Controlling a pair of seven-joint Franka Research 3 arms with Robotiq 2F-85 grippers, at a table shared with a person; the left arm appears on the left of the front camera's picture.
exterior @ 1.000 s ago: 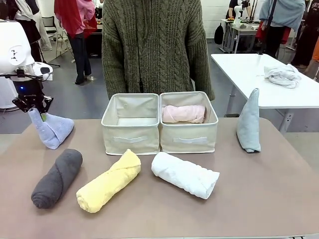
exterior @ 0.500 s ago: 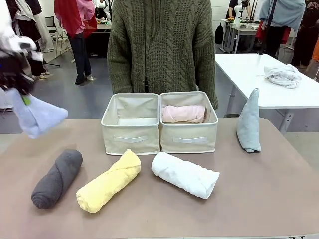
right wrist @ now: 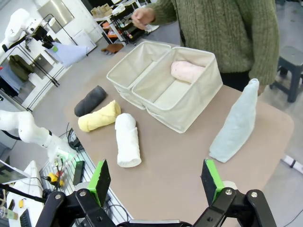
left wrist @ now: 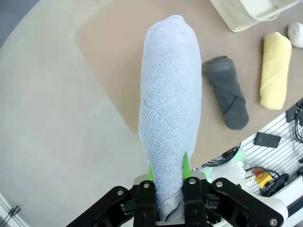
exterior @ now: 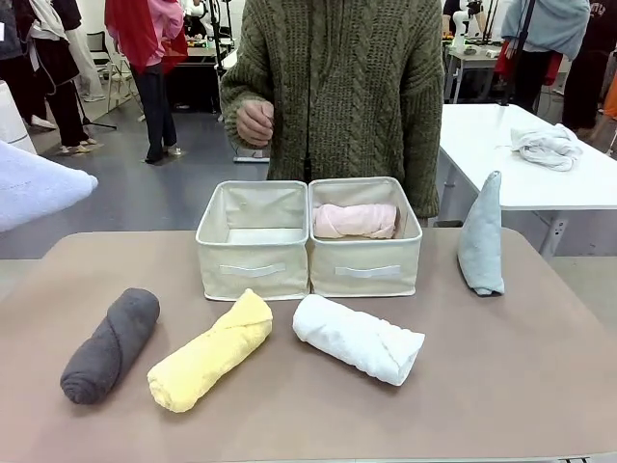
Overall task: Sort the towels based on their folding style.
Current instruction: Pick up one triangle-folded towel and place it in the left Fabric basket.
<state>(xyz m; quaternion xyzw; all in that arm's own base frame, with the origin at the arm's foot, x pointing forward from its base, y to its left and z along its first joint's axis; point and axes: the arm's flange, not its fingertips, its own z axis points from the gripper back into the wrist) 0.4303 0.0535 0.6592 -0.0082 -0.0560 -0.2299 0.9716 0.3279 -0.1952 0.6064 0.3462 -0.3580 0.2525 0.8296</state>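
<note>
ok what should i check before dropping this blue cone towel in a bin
1. left jaws shut on light blue cone towel: ok
2. towel in the air, off the table: ok
3. left bin empty: ok
4. pink roll alone in right bin: ok
5. person's hand away from both bins: ok
6. right jaws open, holding nothing: ok

On table: left bin and right bin touching, side by side, far middle. Boxed roll inside right bin. In front, in a row: left roll, middle roll, right roll. Right of bins: upright cone. Beyond left edge: airborne cone, clamped in left gripper.
</note>
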